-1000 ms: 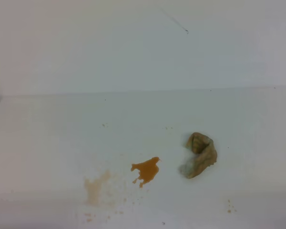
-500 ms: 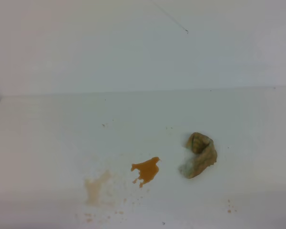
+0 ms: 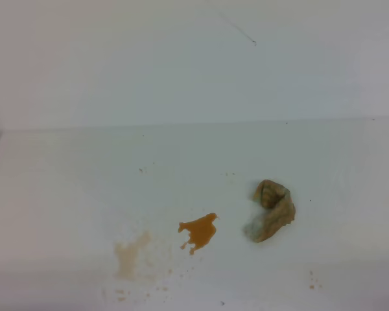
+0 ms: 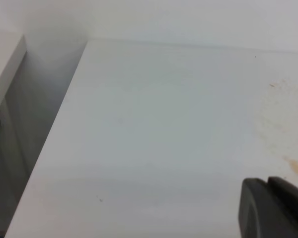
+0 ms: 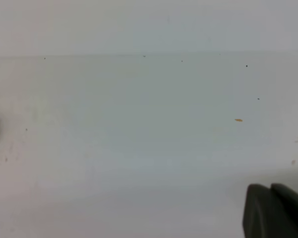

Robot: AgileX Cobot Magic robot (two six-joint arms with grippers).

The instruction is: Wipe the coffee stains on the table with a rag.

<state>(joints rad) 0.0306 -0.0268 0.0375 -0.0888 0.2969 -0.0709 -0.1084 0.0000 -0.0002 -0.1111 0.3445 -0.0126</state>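
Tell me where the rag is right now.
In the exterior high view the rag lies on the table, right of centre, just right of the vivid orange coffee stain and not touching it.

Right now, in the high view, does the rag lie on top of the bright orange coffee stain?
No, the rag lies to the right of the bright orange stain, with bare white table between them.

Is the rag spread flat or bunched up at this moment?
Bunched up: the rag lies as a lumpy, curled wad with folds on the table, right of the coffee stains, touching neither.
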